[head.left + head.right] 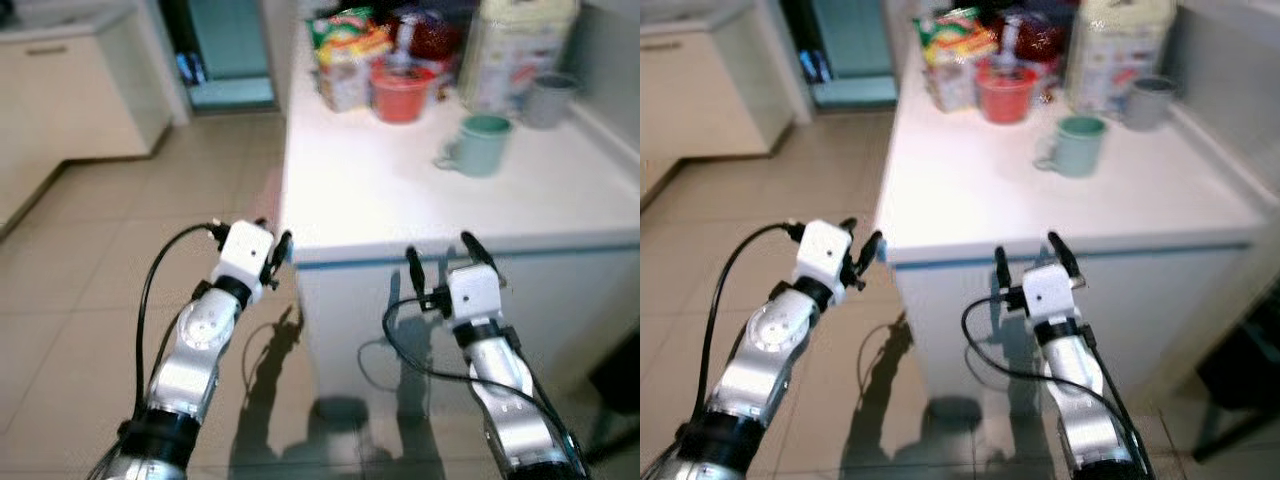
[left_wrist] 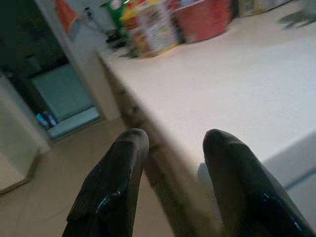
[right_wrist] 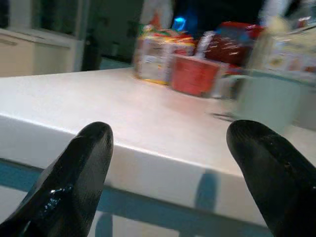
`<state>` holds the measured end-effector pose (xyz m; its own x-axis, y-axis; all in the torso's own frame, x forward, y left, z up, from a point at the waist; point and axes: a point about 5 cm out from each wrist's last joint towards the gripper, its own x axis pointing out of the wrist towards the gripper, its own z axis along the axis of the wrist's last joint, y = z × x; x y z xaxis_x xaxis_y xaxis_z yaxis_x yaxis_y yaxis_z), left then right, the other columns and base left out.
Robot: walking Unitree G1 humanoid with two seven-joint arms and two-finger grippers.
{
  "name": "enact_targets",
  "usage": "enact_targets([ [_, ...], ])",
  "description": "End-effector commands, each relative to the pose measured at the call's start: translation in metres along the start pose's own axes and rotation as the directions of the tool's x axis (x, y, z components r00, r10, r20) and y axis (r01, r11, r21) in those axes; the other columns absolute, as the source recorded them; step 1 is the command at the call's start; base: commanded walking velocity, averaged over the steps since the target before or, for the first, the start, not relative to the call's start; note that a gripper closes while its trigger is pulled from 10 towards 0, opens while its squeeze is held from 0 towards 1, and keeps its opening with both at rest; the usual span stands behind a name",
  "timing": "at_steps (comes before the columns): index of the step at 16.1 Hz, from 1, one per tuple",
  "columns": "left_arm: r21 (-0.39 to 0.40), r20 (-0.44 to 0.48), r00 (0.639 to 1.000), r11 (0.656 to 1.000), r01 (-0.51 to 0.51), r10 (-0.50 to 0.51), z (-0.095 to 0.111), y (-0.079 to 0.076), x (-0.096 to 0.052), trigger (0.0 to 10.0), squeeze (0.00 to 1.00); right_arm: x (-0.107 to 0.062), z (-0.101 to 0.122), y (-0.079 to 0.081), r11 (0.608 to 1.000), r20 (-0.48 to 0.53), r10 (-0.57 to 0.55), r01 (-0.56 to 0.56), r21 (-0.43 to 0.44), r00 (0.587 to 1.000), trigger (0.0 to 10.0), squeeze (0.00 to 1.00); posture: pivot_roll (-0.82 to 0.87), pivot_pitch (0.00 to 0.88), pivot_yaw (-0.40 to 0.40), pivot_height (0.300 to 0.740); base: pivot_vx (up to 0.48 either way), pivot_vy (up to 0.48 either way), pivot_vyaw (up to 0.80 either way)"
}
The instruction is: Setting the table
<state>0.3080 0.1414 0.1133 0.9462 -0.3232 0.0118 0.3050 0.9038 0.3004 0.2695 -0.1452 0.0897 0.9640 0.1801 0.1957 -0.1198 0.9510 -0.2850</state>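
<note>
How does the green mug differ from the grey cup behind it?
The pale green mug has a handle facing the robot's left and stands nearer the robot; the grey cup shows no handle and sits further back, toward the right wall. Both stand upright on the white counter.

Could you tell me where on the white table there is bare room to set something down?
The near half of the table is bare, from the front edge up to the green mug. The far end is crowded: red bowl, snack packets, grey cup.
</note>
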Motion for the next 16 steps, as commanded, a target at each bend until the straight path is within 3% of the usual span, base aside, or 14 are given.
enact_targets([
  [1,0.009,0.008,1.000,1.000,-0.023,0.023,0.003,0.007,0.001,10.0,0.00,0.002,0.003,0.006,1.000,0.015,0.020,-0.020,0.007,1.000,10.0,0.00,0.00,0.000,0.078,0.740,0.352,0.000,0.00],
  [10,0.002,0.012,1.000,1.000,-0.021,0.021,0.003,0.007,0.001,10.0,0.00,0.002,0.003,0.005,1.000,0.016,0.019,-0.020,0.007,1.000,10.0,0.00,0.00,0.000,0.078,0.740,0.365,0.000,0.00],
  [11,-0.036,0.121,0.992,0.999,-0.039,0.043,0.022,0.011,0.004,10.0,0.00,0.016,0.032,-0.002,1.000,0.140,-0.029,0.030,-0.001,0.990,10.0,0.00,0.00,0.000,0.082,0.740,0.000,0.000,0.00],
  [13,-0.050,0.161,0.986,0.998,-0.047,0.054,0.028,0.014,0.004,10.0,0.00,0.020,0.042,-0.004,0.999,0.182,-0.045,0.045,0.002,0.982,10.0,0.00,0.01,0.000,0.080,0.740,0.000,0.000,0.00],
  [15,-0.179,0.085,0.993,0.982,-0.061,0.077,0.018,0.017,0.005,10.0,0.00,0.021,0.038,-0.002,0.999,0.154,-0.045,0.041,0.033,0.987,10.0,0.00,0.01,0.000,0.079,0.740,0.000,0.000,0.00],
  [16,-0.312,0.009,0.994,0.945,-0.098,0.106,0.009,0.021,0.006,10.0,0.00,0.022,0.036,-0.002,0.997,0.136,-0.052,0.044,0.057,0.989,10.0,0.00,0.02,0.000,0.077,0.740,0.000,0.000,0.00],
])
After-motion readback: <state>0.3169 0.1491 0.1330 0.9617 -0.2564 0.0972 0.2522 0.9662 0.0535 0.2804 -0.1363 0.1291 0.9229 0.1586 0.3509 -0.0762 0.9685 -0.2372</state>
